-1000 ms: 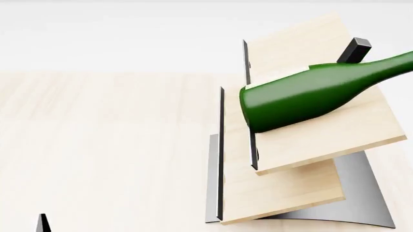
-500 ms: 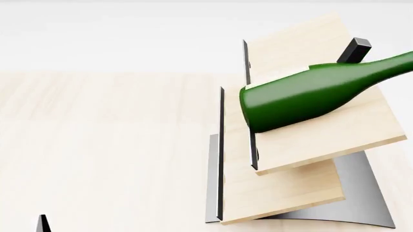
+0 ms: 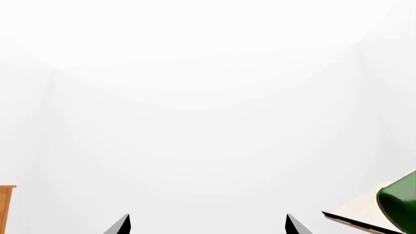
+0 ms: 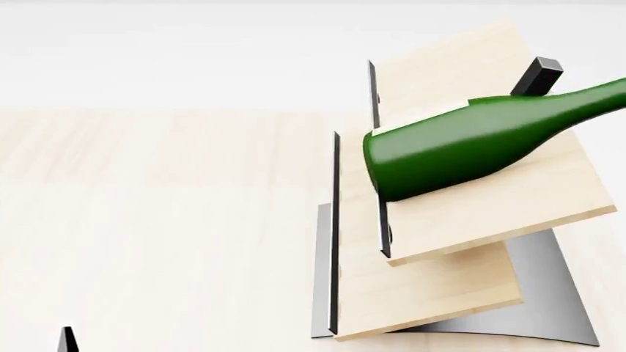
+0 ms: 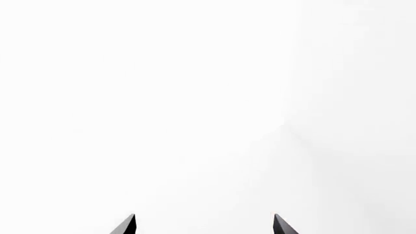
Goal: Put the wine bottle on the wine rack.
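From the left wrist camera, the two dark fingertips of the left end effector [image 3: 206,225] stand spread wide with nothing between them, aimed at a blank white wall. Off to one side, a sliver of the dark green glass wine bottle [image 3: 398,202] shows, lying on a pale board of the stepped light-wood wine rack [image 3: 354,213]. A strip of reddish-brown wooden cabinet [image 3: 7,207] shows at the opposite edge.

From the head camera, the one wine bottle [image 4: 470,143] lies on its side across the rack's upper slanted board, its base toward the thin dark edge strip and its neck running past the small black peg [image 4: 538,76] and out of frame. The one wine rack [image 4: 459,213], with two stepped boards visible, stands on a curved grey metal base on the pale wooden counter [image 4: 157,220]. No end effector touches the bottle. A single dark fingertip [image 4: 66,339] pokes up well away from the rack.

From the right wrist camera, the right end effector [image 5: 204,225] shows only two dark tips, wide apart and empty, facing white.

The placing appears done: the bottle rests on the rack unheld. At most, pulling the arms clear remains.
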Robot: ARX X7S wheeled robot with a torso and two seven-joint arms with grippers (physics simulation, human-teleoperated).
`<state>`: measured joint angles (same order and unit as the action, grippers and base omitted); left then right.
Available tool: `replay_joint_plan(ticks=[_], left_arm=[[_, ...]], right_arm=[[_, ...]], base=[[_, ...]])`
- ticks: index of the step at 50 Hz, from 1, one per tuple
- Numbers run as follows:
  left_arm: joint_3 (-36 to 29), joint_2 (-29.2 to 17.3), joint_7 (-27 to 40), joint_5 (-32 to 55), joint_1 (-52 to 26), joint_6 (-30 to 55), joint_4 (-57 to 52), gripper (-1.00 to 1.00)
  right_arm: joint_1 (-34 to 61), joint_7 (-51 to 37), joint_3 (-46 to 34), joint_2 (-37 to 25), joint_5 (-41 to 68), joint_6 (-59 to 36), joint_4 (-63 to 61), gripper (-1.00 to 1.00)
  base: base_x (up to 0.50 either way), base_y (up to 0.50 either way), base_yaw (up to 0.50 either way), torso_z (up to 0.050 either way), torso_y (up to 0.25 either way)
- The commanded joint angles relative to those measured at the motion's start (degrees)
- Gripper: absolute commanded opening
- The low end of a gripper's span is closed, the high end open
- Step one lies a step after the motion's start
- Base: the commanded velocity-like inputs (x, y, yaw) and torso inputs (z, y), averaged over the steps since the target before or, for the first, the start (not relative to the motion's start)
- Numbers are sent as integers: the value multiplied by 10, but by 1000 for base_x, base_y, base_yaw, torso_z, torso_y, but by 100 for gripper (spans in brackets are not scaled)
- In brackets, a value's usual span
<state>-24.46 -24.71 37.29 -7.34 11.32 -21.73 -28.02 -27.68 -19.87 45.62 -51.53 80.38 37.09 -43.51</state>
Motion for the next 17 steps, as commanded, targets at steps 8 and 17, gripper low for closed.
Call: replay_joint_plan(ticks=[8, 17], left_arm=[[-2, -1, 2, 0, -2, -2, 3, 100], [-3, -2, 3, -1, -1, -2, 2, 100]], right_arm=[[-67, 89, 143, 108, 72, 37, -90, 100], [-42, 108, 132, 113, 72, 41, -89, 100]], base=[[0, 0, 0, 0, 0], [0, 0, 0, 0, 0]])
